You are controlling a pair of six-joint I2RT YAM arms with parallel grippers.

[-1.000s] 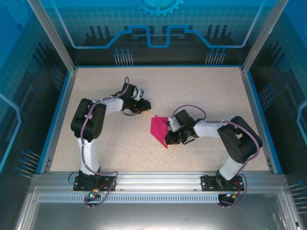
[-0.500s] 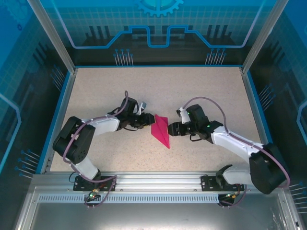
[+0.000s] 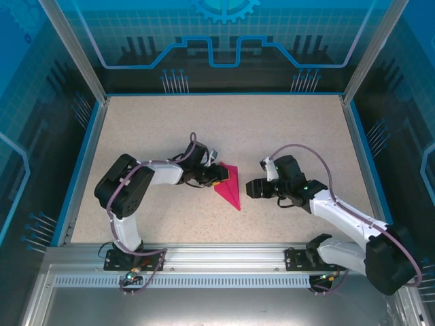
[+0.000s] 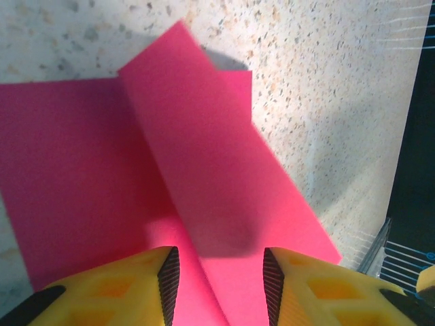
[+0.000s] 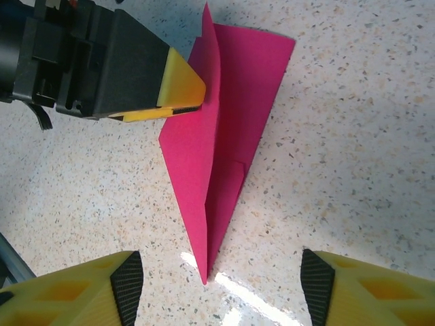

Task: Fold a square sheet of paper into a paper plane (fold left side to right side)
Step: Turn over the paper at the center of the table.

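paper plane (image 5: 231,129), flap up inside spread left hand (image 4: 217,263); right hand (image 5: 217,268) spread, apart.

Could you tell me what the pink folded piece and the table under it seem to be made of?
The paper plane looks like thin matte paper: sharp creases, one flap standing up. The table seems speckled laminate or stone, slightly glossy, showing glare.

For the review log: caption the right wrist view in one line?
Left gripper touches the raised flap of the pink paper plane; open right gripper hangs near its tip.
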